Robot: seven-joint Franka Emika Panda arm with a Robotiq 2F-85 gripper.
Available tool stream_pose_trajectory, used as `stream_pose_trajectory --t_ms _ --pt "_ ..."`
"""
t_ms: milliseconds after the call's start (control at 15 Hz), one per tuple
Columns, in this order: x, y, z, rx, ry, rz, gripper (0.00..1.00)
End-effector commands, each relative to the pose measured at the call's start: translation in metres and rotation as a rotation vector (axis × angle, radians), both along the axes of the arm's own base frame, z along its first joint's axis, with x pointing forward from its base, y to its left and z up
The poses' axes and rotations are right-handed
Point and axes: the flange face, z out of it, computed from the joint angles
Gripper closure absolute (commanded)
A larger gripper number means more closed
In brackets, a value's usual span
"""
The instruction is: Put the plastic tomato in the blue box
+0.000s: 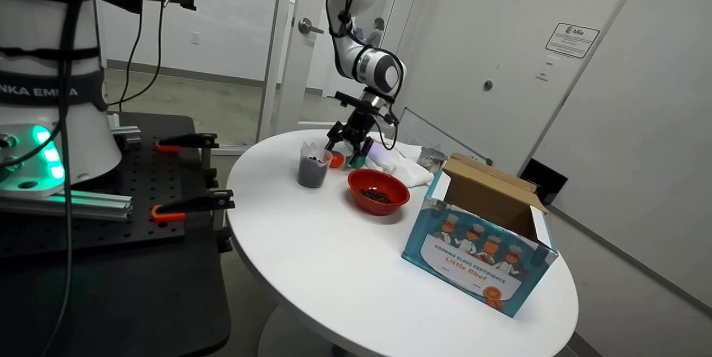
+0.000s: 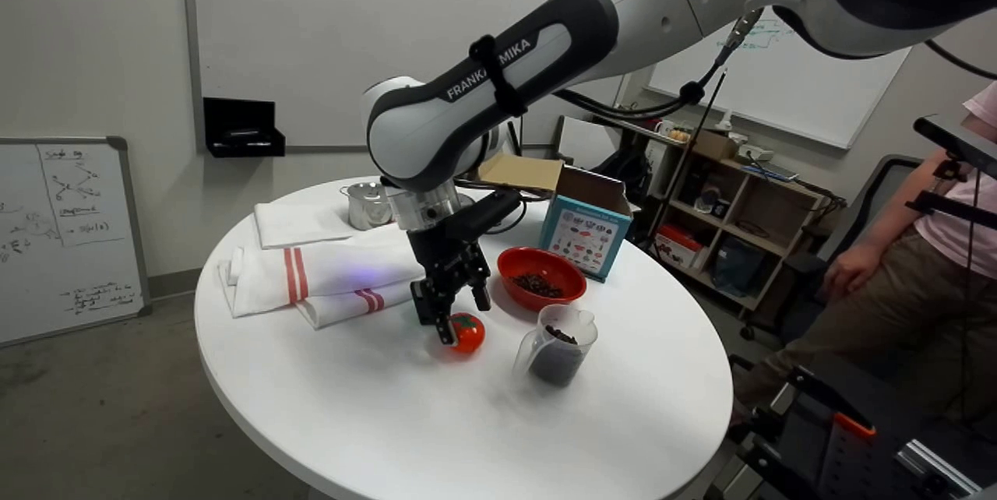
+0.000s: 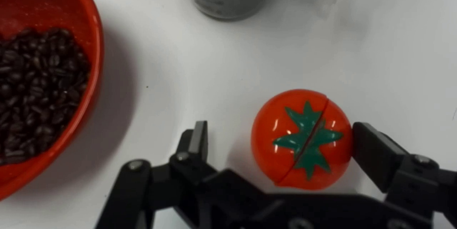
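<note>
Black gripper [image 3: 279, 127] downward, astride tomato [image 3: 301, 140]

On one round white surface [image 2: 374, 399], I count one tomato [image 3: 285, 125], one blue box [image 1: 473, 259], one red bowl [image 1: 376, 179], one clear jug [image 2: 555, 364], one metal pot [image 2: 368, 210], and white cloths [image 2: 343, 270] whose overlap keeps me from giving a number.

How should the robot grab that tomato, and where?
Probably by two opposite sides at its widest part, coming from above. The tomato is round, its green star facing up, and in the wrist view it shows between the fingers of the open gripper, closer to one.
</note>
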Motion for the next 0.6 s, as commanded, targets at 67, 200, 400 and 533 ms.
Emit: stream_pose_trajectory --t_ms 67,200,400,533 --pt "0.005 0.006 -0.009 -0.011 0.025 0.02 0.33" --pt "0.0 0.008 -0.016 -0.01 0.027 0.023 0.49" --pt "-0.007 0.013 -0.021 -0.01 0.031 0.033 0.62" --pt "-0.008 0.015 -0.018 -0.008 0.029 0.039 0.62"
